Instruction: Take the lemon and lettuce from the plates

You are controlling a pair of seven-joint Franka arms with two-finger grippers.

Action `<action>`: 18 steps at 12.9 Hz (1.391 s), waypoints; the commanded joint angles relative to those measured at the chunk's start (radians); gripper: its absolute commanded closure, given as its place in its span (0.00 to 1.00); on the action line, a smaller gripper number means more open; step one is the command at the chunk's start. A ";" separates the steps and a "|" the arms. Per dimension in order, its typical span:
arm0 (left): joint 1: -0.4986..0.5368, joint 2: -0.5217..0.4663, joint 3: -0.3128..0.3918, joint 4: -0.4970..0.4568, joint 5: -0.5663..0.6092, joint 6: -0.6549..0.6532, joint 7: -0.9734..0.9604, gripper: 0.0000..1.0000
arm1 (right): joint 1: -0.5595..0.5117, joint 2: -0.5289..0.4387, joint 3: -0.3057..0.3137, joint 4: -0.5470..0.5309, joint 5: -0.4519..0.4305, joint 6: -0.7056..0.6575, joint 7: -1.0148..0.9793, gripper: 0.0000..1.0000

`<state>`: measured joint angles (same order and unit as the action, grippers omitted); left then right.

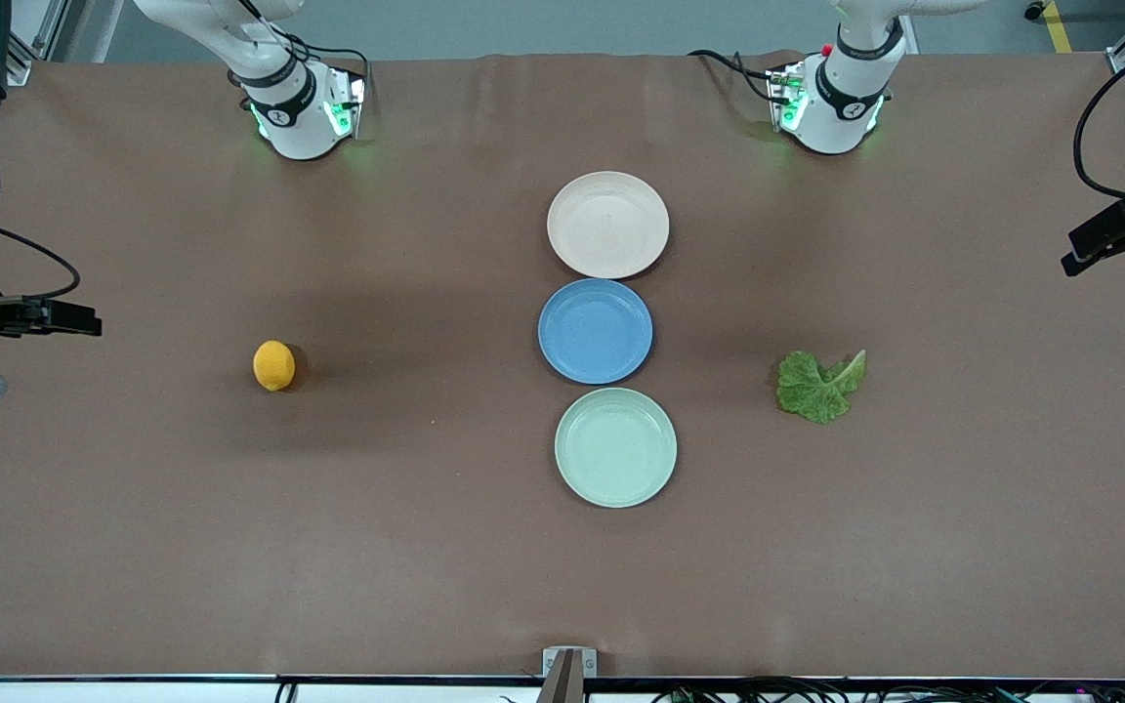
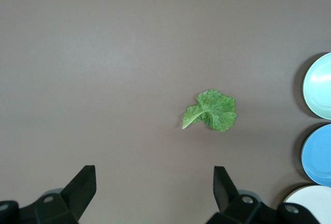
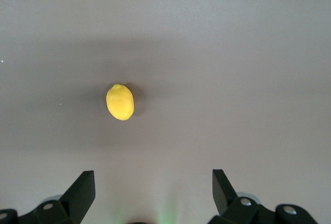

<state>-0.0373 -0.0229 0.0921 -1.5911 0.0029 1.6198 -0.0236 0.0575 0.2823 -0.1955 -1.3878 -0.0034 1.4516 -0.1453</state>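
Note:
The lemon (image 1: 274,365) lies on the bare table toward the right arm's end, off any plate. The lettuce (image 1: 821,388) lies on the bare table toward the left arm's end. The beige-pink plate (image 1: 607,225) and the mint green plate (image 1: 615,447) stand empty in the table's middle. My left gripper (image 2: 155,175) is open and empty, high over the table, with the lettuce (image 2: 210,110) well below it. My right gripper (image 3: 153,175) is open and empty, high over the table, with the lemon (image 3: 120,102) well below it.
An empty blue plate (image 1: 595,330) sits between the two other plates. All three plates show at the edge of the left wrist view, the mint one (image 2: 318,87) among them. Both arm bases (image 1: 299,107) (image 1: 836,98) stand at the table's back edge.

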 commanded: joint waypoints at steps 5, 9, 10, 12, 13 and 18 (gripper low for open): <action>0.002 -0.005 0.000 0.020 -0.017 -0.021 0.013 0.00 | -0.064 -0.205 0.065 -0.212 0.016 0.081 -0.002 0.00; 0.000 -0.005 -0.002 0.020 -0.017 -0.021 0.013 0.00 | -0.061 -0.297 0.077 -0.304 0.014 0.108 -0.002 0.00; 0.000 -0.005 -0.002 0.020 -0.017 -0.021 0.013 0.00 | -0.064 -0.311 0.085 -0.312 0.013 0.108 -0.002 0.00; -0.003 -0.006 -0.002 0.022 -0.017 -0.021 0.010 0.00 | -0.065 -0.333 0.087 -0.316 0.013 0.107 -0.002 0.00; -0.003 -0.005 -0.002 0.022 -0.017 -0.021 0.011 0.00 | -0.067 -0.339 0.087 -0.316 0.013 0.105 -0.002 0.00; -0.001 -0.005 -0.002 0.022 -0.017 -0.021 0.007 0.00 | -0.093 -0.360 0.129 -0.318 0.008 0.107 -0.004 0.00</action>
<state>-0.0390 -0.0231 0.0897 -1.5823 0.0029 1.6184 -0.0235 0.0101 -0.0334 -0.1160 -1.6629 0.0002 1.5402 -0.1461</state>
